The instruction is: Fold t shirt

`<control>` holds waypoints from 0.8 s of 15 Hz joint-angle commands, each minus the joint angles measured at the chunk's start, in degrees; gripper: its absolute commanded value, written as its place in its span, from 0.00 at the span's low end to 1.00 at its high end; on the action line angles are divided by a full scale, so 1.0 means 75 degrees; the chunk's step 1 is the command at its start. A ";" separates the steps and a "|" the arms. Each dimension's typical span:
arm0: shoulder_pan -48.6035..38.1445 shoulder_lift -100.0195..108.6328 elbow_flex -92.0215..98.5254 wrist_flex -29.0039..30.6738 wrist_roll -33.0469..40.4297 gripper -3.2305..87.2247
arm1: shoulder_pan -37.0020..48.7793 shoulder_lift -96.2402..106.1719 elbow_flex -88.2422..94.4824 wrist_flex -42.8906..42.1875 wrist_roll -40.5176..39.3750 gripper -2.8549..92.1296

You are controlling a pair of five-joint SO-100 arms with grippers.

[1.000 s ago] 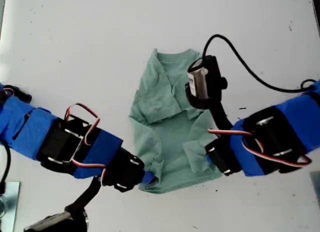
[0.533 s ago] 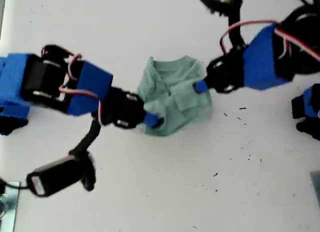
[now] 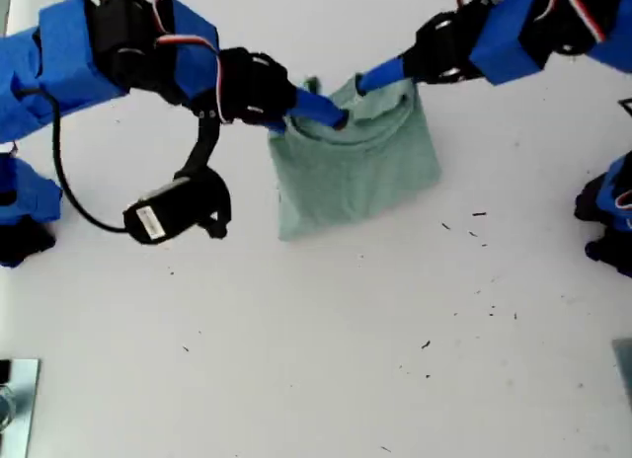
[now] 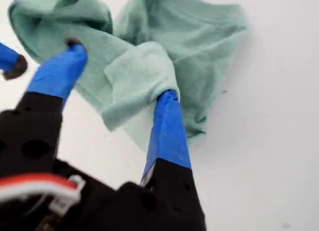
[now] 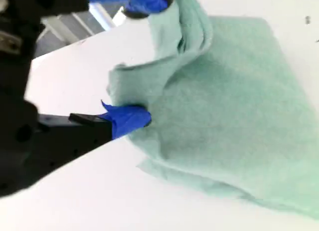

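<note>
The pale green t shirt (image 3: 351, 167) lies folded in a rough square on the white table (image 3: 316, 359), its far edge bunched and raised between both grippers. My first gripper (image 3: 370, 83) reaches in from the exterior view's upper right. Its blue fingers (image 4: 167, 121) stand apart, open, with cloth (image 4: 149, 66) draped over one tip only. From the exterior view's upper left comes my second gripper (image 3: 321, 113). It is open too: one finger (image 5: 127, 119) sits under the shirt's (image 5: 234, 101) raised edge and the other stays above it.
The second arm's wrist camera (image 3: 178, 209) hangs on its cable over the table at the exterior view's left. Blue arm bases stand at the exterior view's left edge (image 3: 25, 196) and right edge (image 3: 607, 206). A metal plate (image 3: 15, 394) sits at the exterior view's lower left.
Both grippers swept from the shirt's near hem to the top of the exterior view, carrying the lower half over the upper half. The long shirt is now a compact folded square.
</note>
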 commanded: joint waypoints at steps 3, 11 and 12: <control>-0.1652 0.3398 0.3117 -0.0539 0.0199 0.44 | 0.2414 0.3422 0.1605 0.0363 -0.0012 0.30; 0.1008 1.1297 1.2820 -0.3926 -0.2426 0.27 | 0.1992 0.8145 0.7488 0.0375 0.1488 0.24; 0.1406 1.2984 1.4203 -0.4125 -0.2848 0.26 | 0.1746 0.9270 0.8555 0.0492 0.1816 0.23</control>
